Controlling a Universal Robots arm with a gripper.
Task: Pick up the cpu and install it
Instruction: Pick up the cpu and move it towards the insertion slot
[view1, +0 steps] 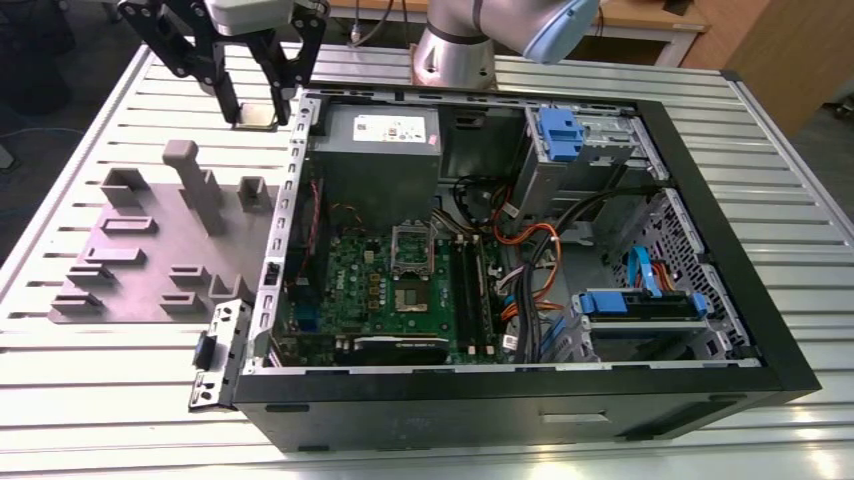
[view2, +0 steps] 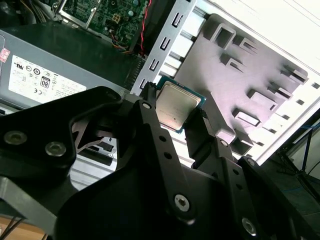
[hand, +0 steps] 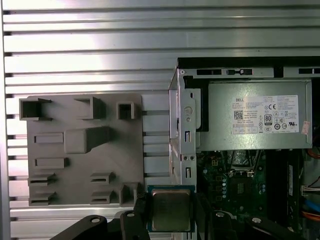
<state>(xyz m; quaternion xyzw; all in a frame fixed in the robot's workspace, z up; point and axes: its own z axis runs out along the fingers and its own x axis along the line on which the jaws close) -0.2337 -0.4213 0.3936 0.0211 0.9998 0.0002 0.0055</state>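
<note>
First wrist view. At mid-frame edge, the gripper (hand: 170, 222) clasps the cpu (hand: 170, 206) by two opposite sides, metal lid toward the camera. Beyond, a grey moulded plate (hand: 85, 150) lies on the slotted table (hand: 90, 50) beside the open computer case (hand: 182, 110), power supply (hand: 255, 115) and green board (hand: 240, 185) visible.

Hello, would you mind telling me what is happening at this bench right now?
The robot arm's gripper is shut on the cpu, gripping the chip by its edges above the slatted table. It hangs between the grey-purple moulded plate and the open computer case, close to the power supply at the case's corner. The cpu is not yet on the green circuit board inside the case.
</note>
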